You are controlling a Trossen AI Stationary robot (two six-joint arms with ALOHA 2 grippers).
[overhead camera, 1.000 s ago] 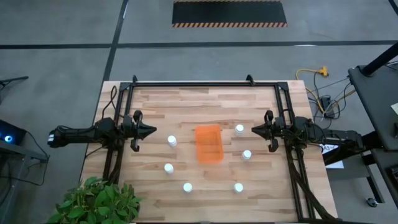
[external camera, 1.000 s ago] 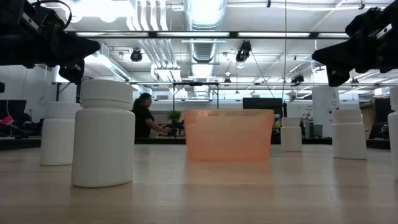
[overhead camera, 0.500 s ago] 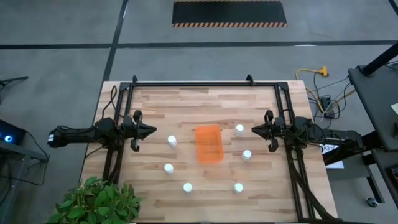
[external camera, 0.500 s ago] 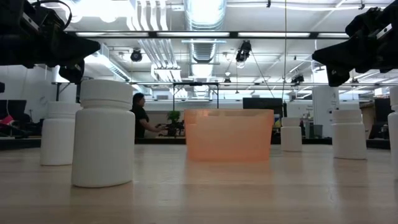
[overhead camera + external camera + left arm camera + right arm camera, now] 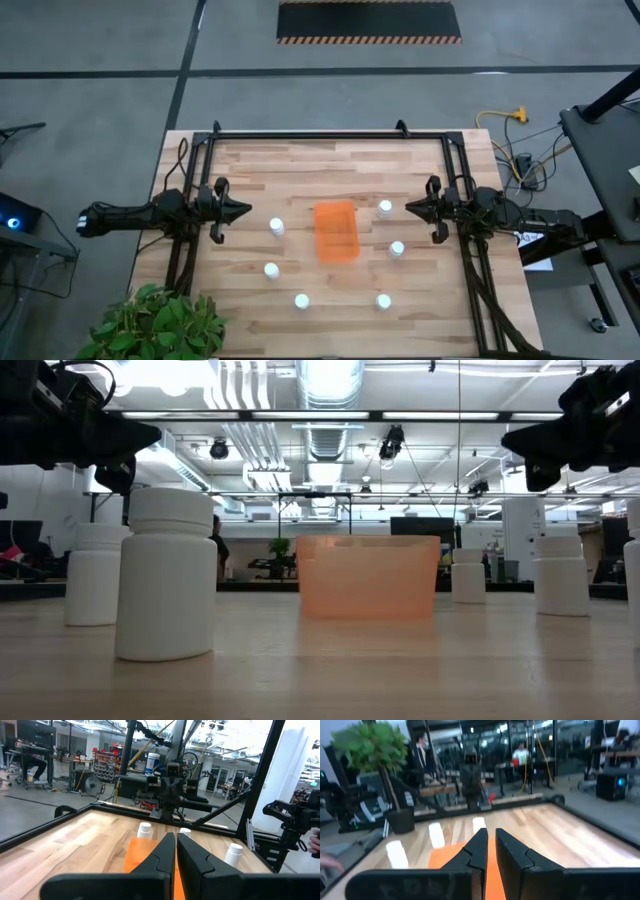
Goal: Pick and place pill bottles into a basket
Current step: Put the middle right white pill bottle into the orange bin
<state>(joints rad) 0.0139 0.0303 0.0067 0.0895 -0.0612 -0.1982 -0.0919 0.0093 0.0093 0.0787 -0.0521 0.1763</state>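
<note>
Wooden worktop [image 5: 330, 165]: pill bottles [image 5: 277, 227] ring the basket [image 5: 336, 232]; nearly closed, empty left gripper [image 5: 243, 210] and right gripper [image 5: 410, 208] flank it.

Left claw [image 5: 243, 210] and right claw [image 5: 410, 208], fingers nearly closed, face each other above the table.

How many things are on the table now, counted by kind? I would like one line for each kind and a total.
White pill bottles: 6
Orange basket: 1
Total: 7 things on the table, all bottles outside the basket.
</note>
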